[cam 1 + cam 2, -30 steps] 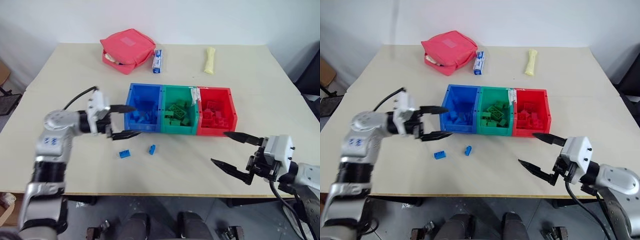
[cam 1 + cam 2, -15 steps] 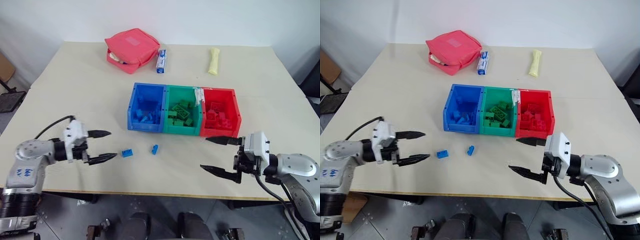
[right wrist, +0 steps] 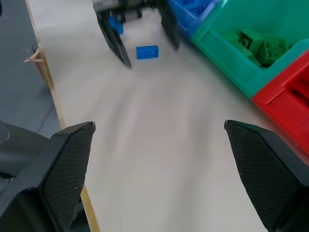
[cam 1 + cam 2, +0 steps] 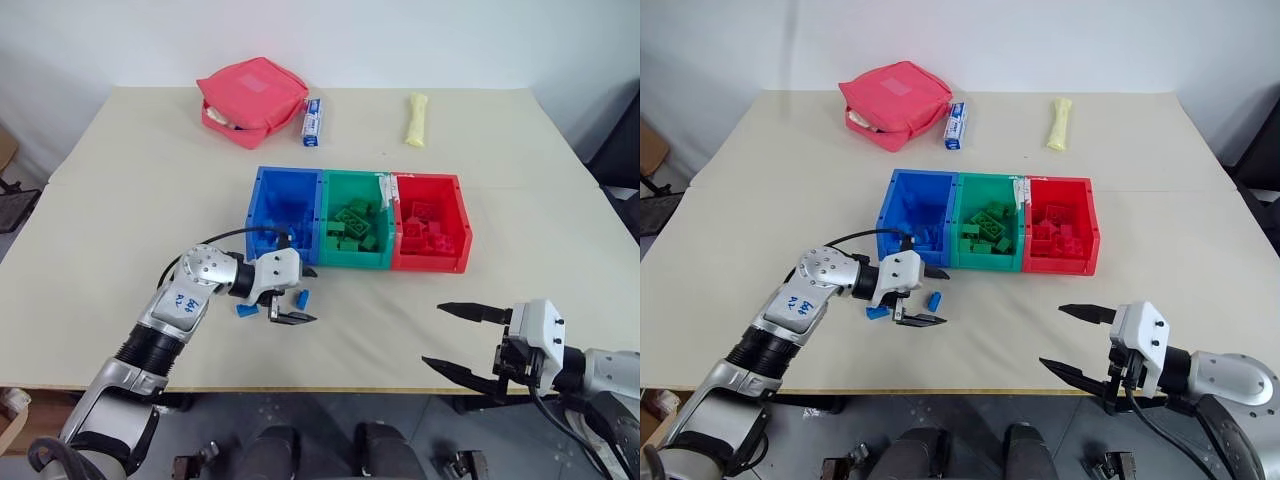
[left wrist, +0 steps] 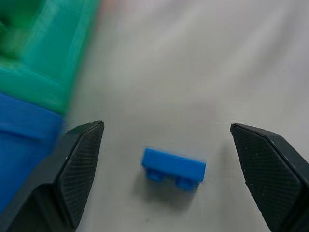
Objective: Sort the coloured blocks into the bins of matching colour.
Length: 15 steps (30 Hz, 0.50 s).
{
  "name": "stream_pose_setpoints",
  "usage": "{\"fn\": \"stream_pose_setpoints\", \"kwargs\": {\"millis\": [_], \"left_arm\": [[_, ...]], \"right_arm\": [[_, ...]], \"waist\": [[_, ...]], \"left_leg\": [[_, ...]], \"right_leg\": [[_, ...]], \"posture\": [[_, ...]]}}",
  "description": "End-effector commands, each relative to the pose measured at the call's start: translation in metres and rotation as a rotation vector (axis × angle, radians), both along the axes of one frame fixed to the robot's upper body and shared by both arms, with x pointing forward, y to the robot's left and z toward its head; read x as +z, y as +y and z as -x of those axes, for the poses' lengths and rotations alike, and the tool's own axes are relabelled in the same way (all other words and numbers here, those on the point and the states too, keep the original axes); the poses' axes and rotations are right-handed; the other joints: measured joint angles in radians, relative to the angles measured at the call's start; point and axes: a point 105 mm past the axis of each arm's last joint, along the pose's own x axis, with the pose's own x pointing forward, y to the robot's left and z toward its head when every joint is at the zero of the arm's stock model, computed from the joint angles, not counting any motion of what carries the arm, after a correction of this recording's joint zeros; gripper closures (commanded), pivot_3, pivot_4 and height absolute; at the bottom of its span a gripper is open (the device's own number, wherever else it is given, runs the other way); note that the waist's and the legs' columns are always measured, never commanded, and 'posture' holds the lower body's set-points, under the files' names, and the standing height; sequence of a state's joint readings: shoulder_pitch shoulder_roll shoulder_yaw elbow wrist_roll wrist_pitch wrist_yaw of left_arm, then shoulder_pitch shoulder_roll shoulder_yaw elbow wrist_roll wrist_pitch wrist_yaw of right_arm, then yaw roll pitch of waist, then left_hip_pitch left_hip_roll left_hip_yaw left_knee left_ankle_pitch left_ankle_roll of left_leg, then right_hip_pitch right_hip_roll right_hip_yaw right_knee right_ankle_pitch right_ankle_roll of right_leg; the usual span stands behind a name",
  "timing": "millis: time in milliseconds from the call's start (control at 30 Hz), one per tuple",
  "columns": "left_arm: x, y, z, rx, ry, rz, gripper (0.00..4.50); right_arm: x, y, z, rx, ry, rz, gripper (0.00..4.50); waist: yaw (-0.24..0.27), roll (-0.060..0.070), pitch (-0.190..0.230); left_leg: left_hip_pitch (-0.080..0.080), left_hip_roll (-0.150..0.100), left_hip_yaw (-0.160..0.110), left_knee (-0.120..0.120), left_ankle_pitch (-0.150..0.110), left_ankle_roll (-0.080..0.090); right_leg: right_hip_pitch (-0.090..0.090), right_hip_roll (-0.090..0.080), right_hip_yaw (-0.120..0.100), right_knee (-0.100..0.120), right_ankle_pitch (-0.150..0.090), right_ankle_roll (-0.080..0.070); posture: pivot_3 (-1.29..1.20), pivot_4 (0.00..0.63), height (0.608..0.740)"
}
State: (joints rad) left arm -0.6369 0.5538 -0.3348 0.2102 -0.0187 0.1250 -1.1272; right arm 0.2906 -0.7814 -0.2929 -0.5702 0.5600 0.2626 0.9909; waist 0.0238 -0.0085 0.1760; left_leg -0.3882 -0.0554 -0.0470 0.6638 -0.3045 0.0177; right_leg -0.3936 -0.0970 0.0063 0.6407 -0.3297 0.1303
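Left claw (image 4: 297,295) is hanging wide open, straddling a blue block (image 5: 174,168) lying crosswise between its fingers just near of the blue bin (image 4: 262,205) (right claw (image 4: 462,338), also open, sitting well off to the right).

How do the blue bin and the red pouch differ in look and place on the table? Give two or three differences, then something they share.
The blue bin is a stiff, open-topped tub; the red pouch is soft fabric. The blue bin is joined in a row to a green bin and a red bin mid-table; the red pouch lies apart near the far edge. Both rest on the table.
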Motion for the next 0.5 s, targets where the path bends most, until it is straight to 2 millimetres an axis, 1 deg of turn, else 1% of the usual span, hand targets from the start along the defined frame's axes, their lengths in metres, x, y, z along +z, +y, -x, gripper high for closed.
{"fn": "stream_pose_setpoints", "kwargs": {"millis": [33, 133, 267, 400, 433, 500], "left_arm": [[-0.003, 0.006, -0.004, 0.004, -0.006, -0.062, 0.05], [-0.004, 0.007, -0.003, -0.015, 0.005, -0.076, 0.63], [-0.01, 0.009, 0.001, -0.035, 0.047, -0.1, 1.8], [-0.008, 0.01, 0.001, -0.017, 0.058, -0.072, 2.98], [-0.006, 0.009, -0.001, -0.008, 0.053, -0.053, 3.07], [0.004, 0.007, 0.001, -0.011, 0.053, 0.027, 3.07]], "right_arm": [[0.012, 0.001, 0.004, -0.02, -0.058, -0.008, 0.0], [0.011, -0.002, 0.007, -0.047, -0.055, -0.005, 0.0], [0.011, -0.002, 0.008, -0.061, -0.057, -0.006, 0.0], [0.01, -0.004, 0.009, -0.076, -0.054, -0.006, 0.0], [0.01, -0.005, 0.009, -0.081, -0.055, -0.005, 0.0], [0.011, -0.005, 0.009, -0.09, -0.06, -0.013, 0.0]], "waist": [[0.001, 0.0, 0.0], [0.002, 0.0, 0.0], [0.002, 0.0, 0.0], [0.002, 0.0, 0.0], [0.002, 0.0, 0.0], [0.002, 0.0, 0.0]], "left_leg": [[0.0, 0.0, 0.0, 0.0, 0.0, 0.0], [0.0, 0.0, 0.0, 0.001, 0.0, 0.0], [0.001, 0.0, 0.0, 0.001, 0.0, 0.0], [0.001, 0.0, 0.0, 0.001, 0.0, 0.0], [0.001, 0.0, 0.0, 0.001, 0.0, 0.0], [0.001, 0.0, 0.0, 0.001, 0.0, 0.0]], "right_leg": [[0.0, 0.0, 0.0, -0.003, 0.0, 0.0], [0.001, -0.001, 0.001, -0.003, 0.0, 0.0], [0.001, -0.001, 0.002, -0.003, 0.0, 0.0], [0.002, -0.001, 0.002, -0.003, 0.0, 0.0], [0.002, -0.001, 0.002, -0.003, 0.0, 0.0], [0.002, -0.001, 0.002, -0.003, 0.0, 0.0]], "posture": [[0.0, 0.15, 0.74], [0.0, 0.15, 0.74], [0.0, 0.15, 0.74], [0.0, 0.15, 0.74], [0.0, 0.15, 0.74], [0.0, 0.15, 0.74]]}}
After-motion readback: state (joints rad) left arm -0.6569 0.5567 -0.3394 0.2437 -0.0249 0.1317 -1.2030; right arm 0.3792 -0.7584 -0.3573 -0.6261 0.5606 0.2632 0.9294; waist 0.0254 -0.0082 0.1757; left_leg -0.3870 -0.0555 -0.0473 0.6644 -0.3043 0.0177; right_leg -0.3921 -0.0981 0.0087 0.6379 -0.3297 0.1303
